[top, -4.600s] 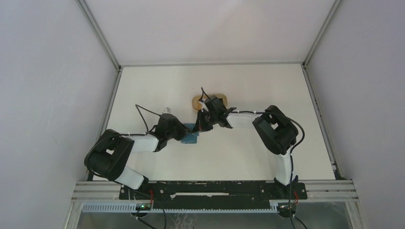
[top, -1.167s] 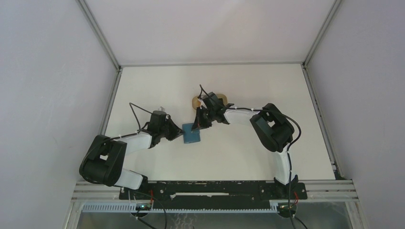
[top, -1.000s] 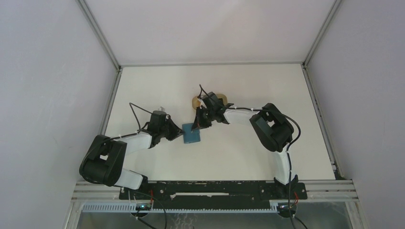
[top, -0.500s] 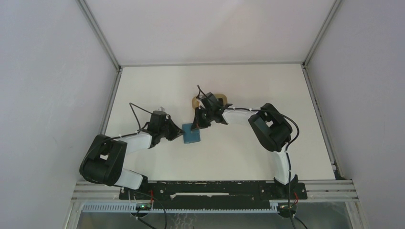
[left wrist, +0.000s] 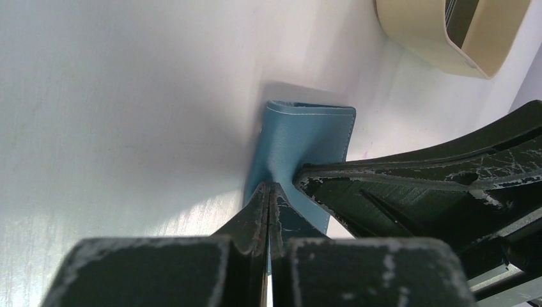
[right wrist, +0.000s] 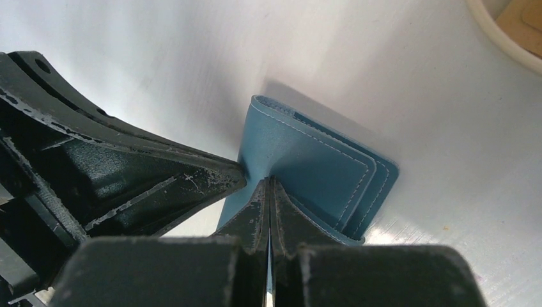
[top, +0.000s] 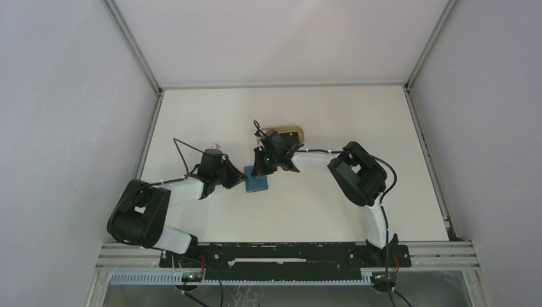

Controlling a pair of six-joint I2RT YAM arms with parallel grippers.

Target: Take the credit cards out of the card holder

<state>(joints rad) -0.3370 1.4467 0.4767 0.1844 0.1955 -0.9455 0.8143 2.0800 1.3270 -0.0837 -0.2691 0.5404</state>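
- White matte tabletop (top: 319, 211), smooth with a faint brushed sheen up close, closed in by pale panel walls (top: 57, 128) with grey metal corner rails.
- The card holder (top: 257, 181) lies near the table's middle, slightly left, between the two grippers. It is a small teal-blue rectangle of soft, leather-like material with rounded corners.
- From the right wrist camera its layered flaps show pale stitching along their edges, and one flap stands up off the rest.
- From the left wrist camera its smooth outer face puckers toward the fingertips.
- The left gripper (left wrist: 270, 185) has its scuffed black fingers pressed together, nipping the holder's left edge.
- The right gripper (right wrist: 268, 180) is likewise squeezed tight, pinching the raised flap from the far side; a blue sliver shows between its fingers.
- The two grippers' tips sit just beside each other over the holder.
- Whether credit cards sit inside cannot be told; the pockets are hidden by fingers and flaps.
- A tan rounded tray (top: 289, 133) with thick smooth walls sits just beyond, partly behind the right wrist. Something dark lies in it, too small to name.
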